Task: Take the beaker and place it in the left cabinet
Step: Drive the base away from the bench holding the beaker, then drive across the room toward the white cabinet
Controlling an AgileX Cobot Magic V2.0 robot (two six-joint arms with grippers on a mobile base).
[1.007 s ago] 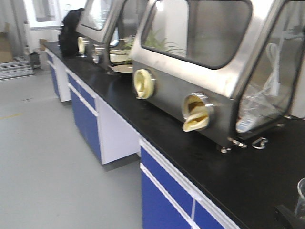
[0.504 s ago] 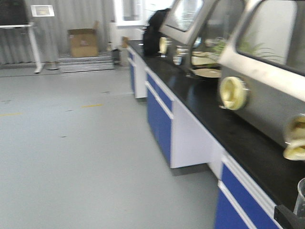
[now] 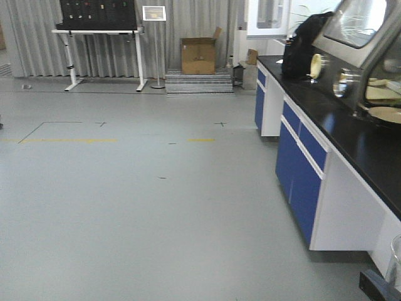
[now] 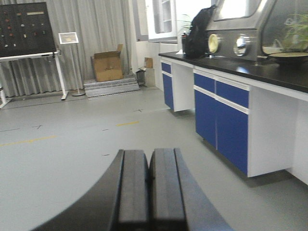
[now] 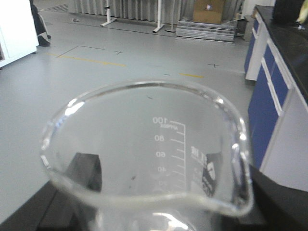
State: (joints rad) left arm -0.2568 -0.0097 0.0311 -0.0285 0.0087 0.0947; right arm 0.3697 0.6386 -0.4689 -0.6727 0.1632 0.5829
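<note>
Our right gripper [image 5: 161, 204] is clenched around the beaker [image 5: 144, 144], which fills the right wrist view. It is a clear glass vessel standing upright between the dark fingers [image 5: 276, 199]. Its flared rim is nearest the camera, and white graduation marks reading 100, 80, 60 and 40 show on the far wall. In the front view only a sliver of the beaker's wall shows at the lower right corner, above a dark part of the gripper. Our left gripper [image 4: 150, 185] is clenched on nothing, its two dark pads [image 4: 134, 187] pressed together. Beyond it stretches grey floor [image 4: 72, 125]. Ahead and to its right runs a black-topped desk [image 4: 269, 67] with blue cupboard doors and a black backpack [image 4: 195, 33] at its far end. A cardboard box [image 4: 108, 65] sits far ahead by a grey curtain [image 4: 96, 29].
</note>
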